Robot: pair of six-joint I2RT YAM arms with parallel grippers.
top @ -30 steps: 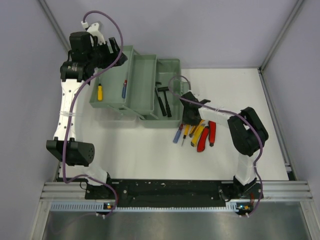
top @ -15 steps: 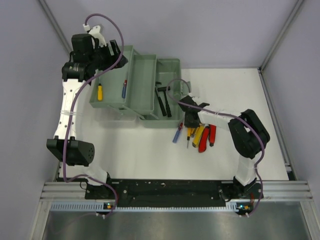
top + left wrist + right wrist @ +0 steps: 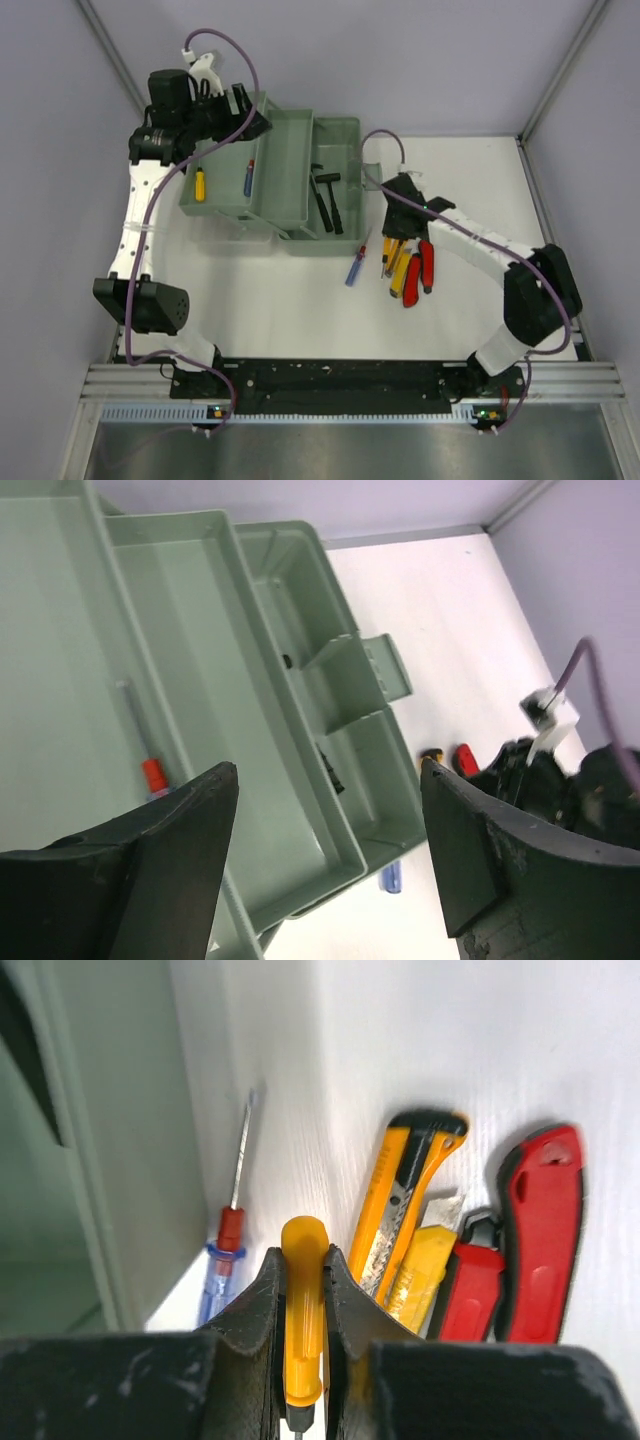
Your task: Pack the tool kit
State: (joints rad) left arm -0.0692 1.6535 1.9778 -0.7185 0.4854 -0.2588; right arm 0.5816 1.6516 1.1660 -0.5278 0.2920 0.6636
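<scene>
**Right gripper closes on a yellow screwdriver**

A second ago the right gripper (image 3: 301, 1290) was standing open over the loose tools. Now its two fingers have come together on the yellow-handled screwdriver (image 3: 303, 1245), and the arm reaches further out over the worktop (image 3: 480, 200). I judge that the pick is made and that the carry to the toolbox (image 3: 285, 160) comes next. The tool is already lifted. The left gripper (image 3: 328, 810) has not changed: it hangs wide open, holding nothing, above the far-left tray of the toolbox, where two screwdrivers (image 3: 199, 184) already lie.

The toolbox is pale green, of smooth moulded plastic, with its stepped trays spread open. Black hammers (image 3: 325, 195) lie in its right compartment. The held handle is rounded and glossy. Just beside it lie a thin blue-handled screwdriver (image 3: 218, 1280), flat yellow utility knives (image 3: 405, 1185) with black ends, and red-handled knives (image 3: 540, 1230), all on the white, finely grained worktop.
</scene>
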